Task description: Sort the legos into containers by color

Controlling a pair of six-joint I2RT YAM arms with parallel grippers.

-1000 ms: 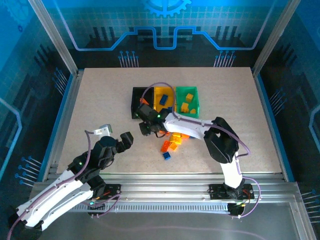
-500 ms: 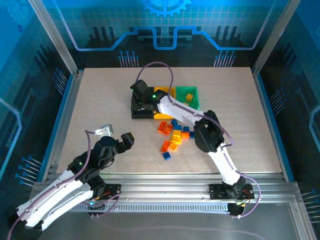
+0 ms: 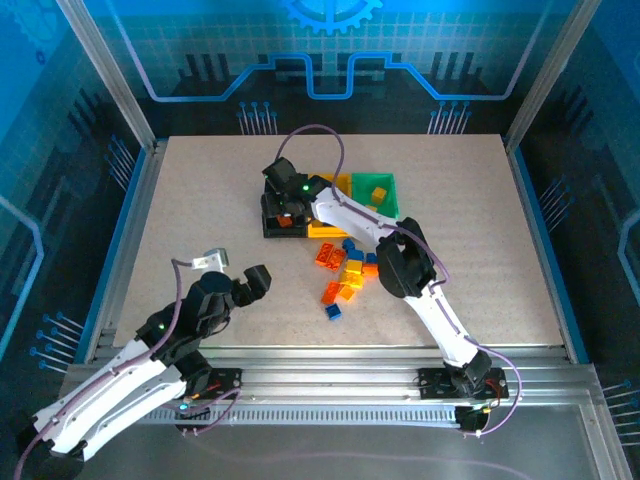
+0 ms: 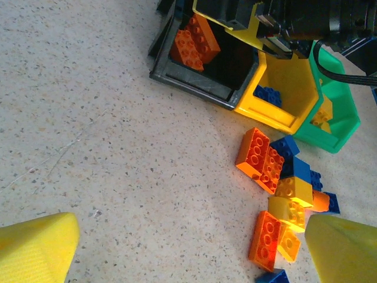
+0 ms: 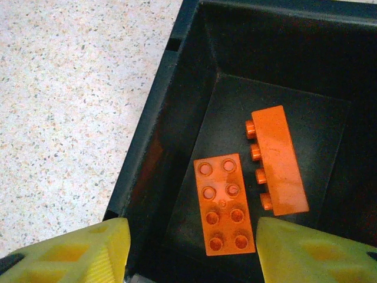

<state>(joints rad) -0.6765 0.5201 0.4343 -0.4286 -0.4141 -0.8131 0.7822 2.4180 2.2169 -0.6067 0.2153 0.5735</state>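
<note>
Right wrist view: the right gripper (image 5: 189, 253) hangs directly over the black bin (image 5: 147, 159), jaws apart and nothing between them. Two orange bricks lie on the bin floor below, one flat with studs up (image 5: 224, 203), the other on its side (image 5: 278, 159), touching or very nearly. The position suits a drop into the bin that takes orange, and the open jaws suggest that delivery is complete. Left wrist view: the left gripper (image 4: 189, 250) also stands open and empty, high over the bare table (image 4: 106, 147) and well short of the work, judged to be parked out of the other arm's way. The yellow bin (image 4: 268, 121) sits against the black one and holds a blue brick (image 4: 268, 94); the green bin (image 4: 341, 118) beside it holds yellow bricks (image 4: 321, 115). So each colour goes to one bin, not to its matching colour. A loose pile (image 4: 283, 188) of orange, yellow and blue bricks lies on the table just in front of the bins, unsorted; the task is judged partly done. No brand, label or writing can be read on bricks, bins or grippers.
</note>
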